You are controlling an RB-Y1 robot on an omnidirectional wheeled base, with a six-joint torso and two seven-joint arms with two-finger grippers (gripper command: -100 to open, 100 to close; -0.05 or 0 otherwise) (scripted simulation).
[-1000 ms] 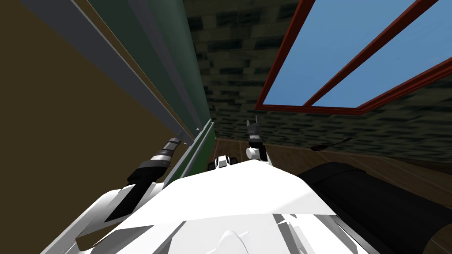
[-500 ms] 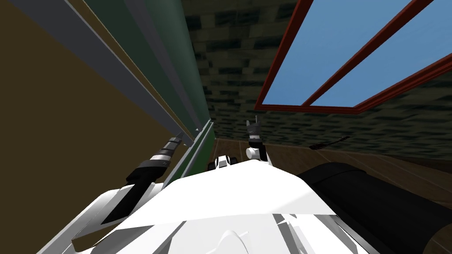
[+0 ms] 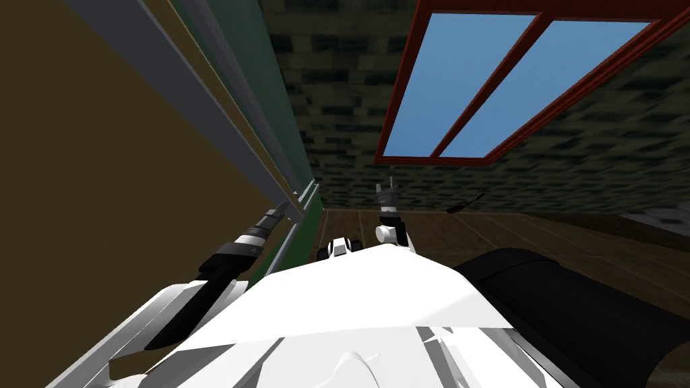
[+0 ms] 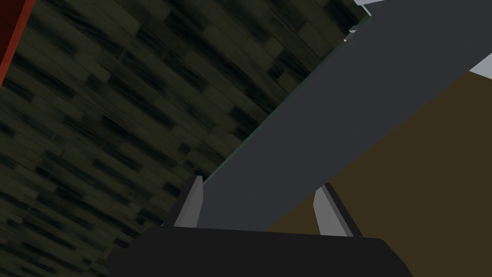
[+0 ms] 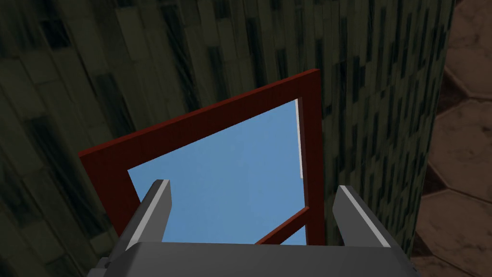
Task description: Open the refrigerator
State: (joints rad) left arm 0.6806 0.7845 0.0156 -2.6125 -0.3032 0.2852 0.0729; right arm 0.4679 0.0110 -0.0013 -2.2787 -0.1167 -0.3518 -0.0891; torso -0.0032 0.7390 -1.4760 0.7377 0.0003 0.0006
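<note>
The refrigerator's brown door (image 3: 101, 168) runs along my left side, with a long grey handle bar (image 3: 202, 101) down it and a green edge (image 3: 269, 74) beyond. My left gripper (image 3: 286, 204) reaches out to the bar's near end. In the left wrist view the grey handle bar (image 4: 336, 96) passes between the fingers of the left gripper (image 4: 259, 185), which stand open, with the brown door (image 4: 432, 168) behind. My right gripper (image 3: 386, 183) is raised in front of my chest, apart from the refrigerator. The right gripper (image 5: 253, 185) stands open with nothing between its fingers.
A dark tiled wall (image 3: 337, 101) with a red-framed window (image 3: 397, 114) stands ahead. Wooden floor (image 3: 539, 236) spreads to the right, and a small dark thing (image 3: 465, 202) lies at the wall's foot. A black rounded mass (image 3: 573, 303) sits close at my lower right.
The whole head picture has swung, so my head or torso has turned, and the window now sits further left. My left fingers are still open around the handle bar.
</note>
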